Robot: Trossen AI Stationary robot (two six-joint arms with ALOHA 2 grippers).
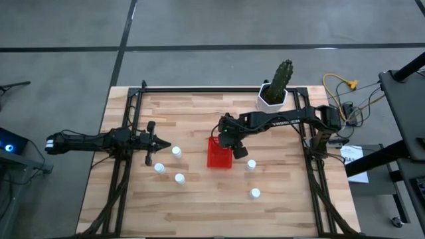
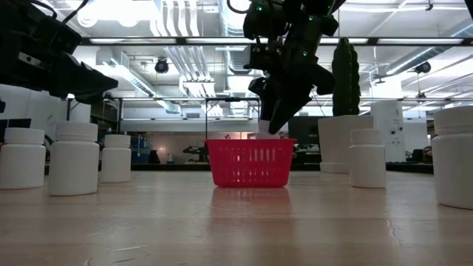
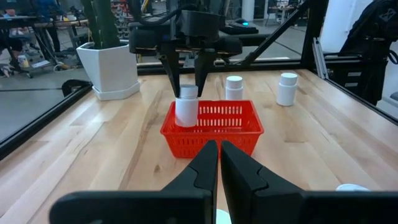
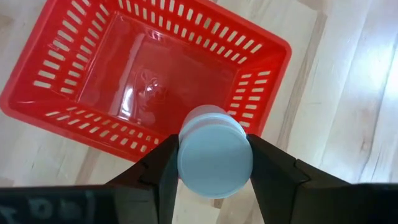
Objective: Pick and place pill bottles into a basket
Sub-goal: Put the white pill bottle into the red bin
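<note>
The red basket stands mid-table and holds nothing, as the right wrist view shows. My right gripper is over its far right corner, shut on a white pill bottle. My left gripper is shut and empty, left of the basket, pointing at it; it also shows in its own wrist view. Three bottles stand upright near it. Two more stand right of the basket. My right gripper pinches the bottle's upper part between its two fingers, which come from above and point down. The bottle hangs upright below them, clear of the table, over the basket's corner wall. Its top shows between the fingers.
A white pot with a tall green cactus stands at the far edge, right of centre. Black frame rails run along the table's left and right sides. Cables lie off the table's right side.
</note>
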